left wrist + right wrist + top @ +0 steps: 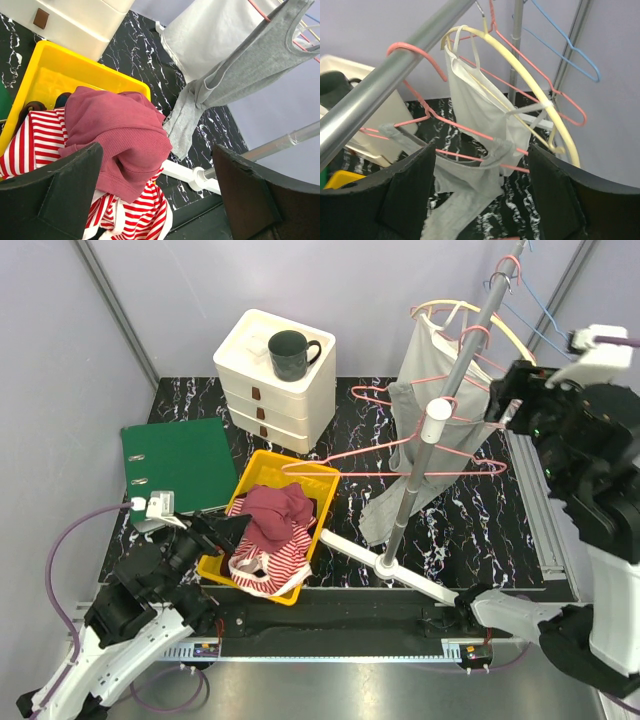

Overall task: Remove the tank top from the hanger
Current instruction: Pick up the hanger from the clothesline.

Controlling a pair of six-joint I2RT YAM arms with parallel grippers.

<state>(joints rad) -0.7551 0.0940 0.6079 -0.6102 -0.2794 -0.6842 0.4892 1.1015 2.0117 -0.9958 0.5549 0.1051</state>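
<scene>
Okay so the bit that matters: the rack stuff is all on the right arm's side. The right hand (508, 395) is up at hanger height with its fingers spread wide and nothing in them. In its wrist view the grey tank top (465, 195) sits straight ahead and a little low, framed right between the two fingers. It's draped on a pink hanger (470, 130) that hooks over the sloping metal rail (385, 85). One strap is looped round the hanger's far end and the body sags under the bottom bar. Its long axis runs pretty much straight down, with the tail reaching toward the surface (480, 520).

Just behind it there's a white tank top (475, 110) on a cream hanger (520, 65). Honestly I can't tell which of the two the task means, but the grey one is nearer the fingers.

The left hand (222, 528) is also wide open and empty. It hangs low over the yellow bin (262, 465) of red and striped clothes, well apart from the rack.

My guess is the right arm makes the grab, pushing forward and slightly down onto the grey fabric. The catch is that thin pink wire sitting right in the cloth, so it could pinch the hanger along with the top.
</scene>
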